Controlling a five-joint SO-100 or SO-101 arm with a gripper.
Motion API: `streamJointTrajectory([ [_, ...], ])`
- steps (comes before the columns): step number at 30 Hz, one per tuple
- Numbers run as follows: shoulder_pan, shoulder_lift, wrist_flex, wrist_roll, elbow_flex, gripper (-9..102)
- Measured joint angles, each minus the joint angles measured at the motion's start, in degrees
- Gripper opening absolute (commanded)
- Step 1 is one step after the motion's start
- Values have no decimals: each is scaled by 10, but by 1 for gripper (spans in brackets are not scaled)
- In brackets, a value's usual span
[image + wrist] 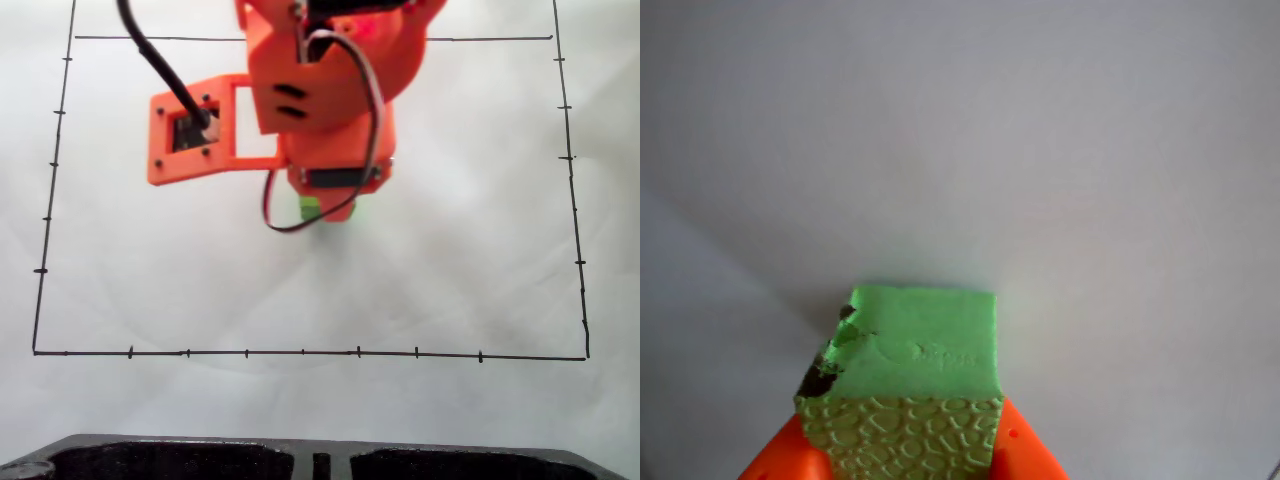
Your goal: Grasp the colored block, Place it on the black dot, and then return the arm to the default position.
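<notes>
The colored block [920, 350] is a bright green cube with a pebbled side, sitting low in the wrist view between two orange fingers [1025, 455]. My gripper [902, 450] is shut on the block, a finger pressing each side. A small black patch [822, 372] peeks out at the block's lower left edge; I cannot tell whether it is the black dot. In the fixed view the orange arm [320, 90] reaches down from the top, and a sliver of the green block [309, 208] shows under the gripper [325, 207].
A thin black rectangle with tick marks [300, 352] frames the white sheet. A black moulded tray [300, 460] lies along the bottom edge of the fixed view. The orange camera mount [190, 135] with its black cable juts left of the arm.
</notes>
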Motion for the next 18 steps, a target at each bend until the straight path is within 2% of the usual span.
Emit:
streamJointTrajectory([
  [3,4,1,0,0,4,18],
  [10,11,11,6,-7,7,34],
  [18,11,52,39,-8,18,40],
])
